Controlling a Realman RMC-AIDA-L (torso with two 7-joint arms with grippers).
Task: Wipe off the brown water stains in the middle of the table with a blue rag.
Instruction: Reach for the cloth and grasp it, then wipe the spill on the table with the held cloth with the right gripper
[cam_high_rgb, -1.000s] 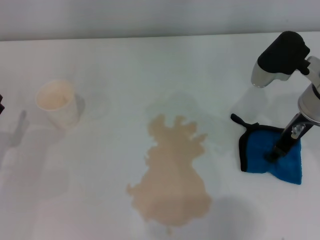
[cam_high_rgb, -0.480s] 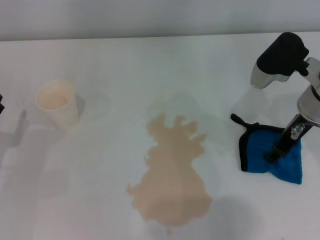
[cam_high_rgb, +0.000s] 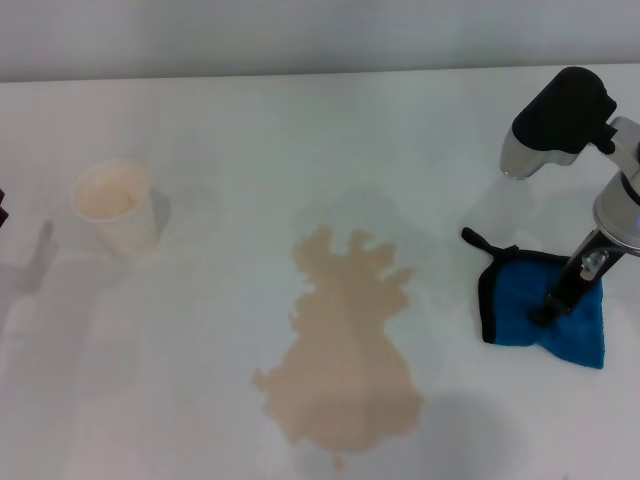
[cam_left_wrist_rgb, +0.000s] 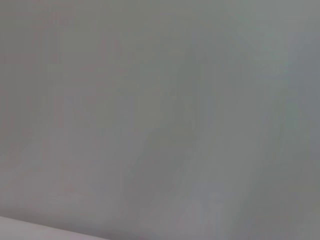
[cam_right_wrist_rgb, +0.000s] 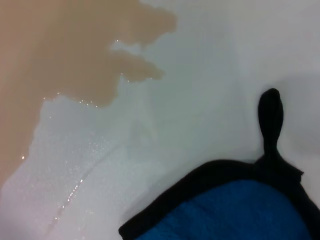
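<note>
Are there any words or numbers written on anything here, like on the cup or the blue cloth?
None. No words, numbers or signs show anywhere: the paper cup is plain, the blue rag is plain blue with black edging, and the table and the right gripper on the rag show no lettering.

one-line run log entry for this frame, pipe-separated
phase: reaching rag | right gripper: down on blue rag, grip unclear | brown water stains: unwiped, apart from rag | paper cup: upright, robot's left | left gripper: out of view

No readable text, labels or numbers on anything.
</note>
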